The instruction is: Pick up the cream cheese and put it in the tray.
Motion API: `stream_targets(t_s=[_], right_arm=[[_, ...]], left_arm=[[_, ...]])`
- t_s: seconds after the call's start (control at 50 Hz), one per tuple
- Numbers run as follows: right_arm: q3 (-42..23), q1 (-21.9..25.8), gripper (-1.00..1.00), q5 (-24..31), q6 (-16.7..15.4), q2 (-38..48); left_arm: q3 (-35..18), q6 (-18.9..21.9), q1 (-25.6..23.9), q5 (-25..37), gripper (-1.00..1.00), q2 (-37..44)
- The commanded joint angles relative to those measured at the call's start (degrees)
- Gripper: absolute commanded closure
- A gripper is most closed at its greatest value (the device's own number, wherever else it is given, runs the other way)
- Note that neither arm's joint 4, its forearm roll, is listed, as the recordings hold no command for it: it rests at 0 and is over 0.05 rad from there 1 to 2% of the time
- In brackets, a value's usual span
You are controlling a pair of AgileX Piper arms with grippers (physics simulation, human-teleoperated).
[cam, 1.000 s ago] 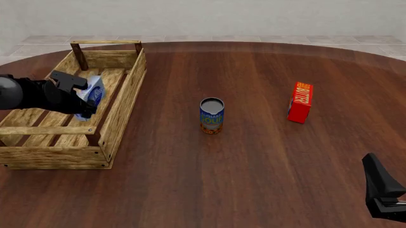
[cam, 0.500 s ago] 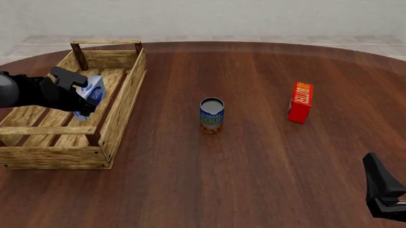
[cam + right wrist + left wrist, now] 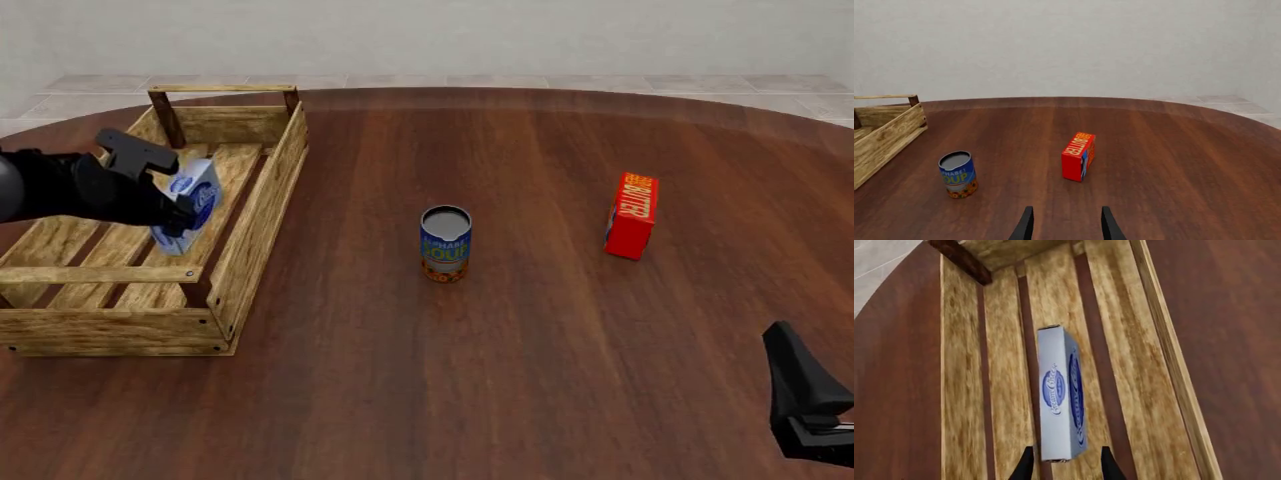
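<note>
The cream cheese (image 3: 190, 200), a white box with a blue oval logo, rests on its narrow side on the slats inside the tray (image 3: 254, 240), in its far half. In the left wrist view the cream cheese (image 3: 1061, 400) lies along the tray's slats (image 3: 1147, 355). My left gripper (image 3: 1064, 466) is open, with its fingertips on either side of the box's near end and a small gap on each side. In the front view the left gripper (image 3: 160, 195) sits just left of the box. My right gripper (image 3: 1064, 225) is open and empty, low at the table's near right (image 3: 807, 400).
A blue-and-orange can (image 3: 446, 244) stands upright at the table's middle and also shows in the right wrist view (image 3: 958, 175). A red-orange box (image 3: 631, 215) stands to its right, seen too in the right wrist view (image 3: 1077, 156). The tray has raised bar handles at both ends.
My left arm has drawn back to the left and slightly up, away from the cream cheese, which stays in the tray. The right arm has not moved.
</note>
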Motion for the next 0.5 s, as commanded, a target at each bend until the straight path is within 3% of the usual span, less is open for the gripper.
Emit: stream_targets(t_s=[0.02, 0.5], right_arm=[[-0.01, -0.01, -1.00, 0.02, -0.02, -0.03], [0.23, 0.01, -1.00, -0.52, -0.09, 0.37]], left_arm=[[1.84, -0.22, -0.85, -0.43, -1.00, -2.59], [6.15, 0.81, -3.14, -1.79, -1.00, -11.36]])
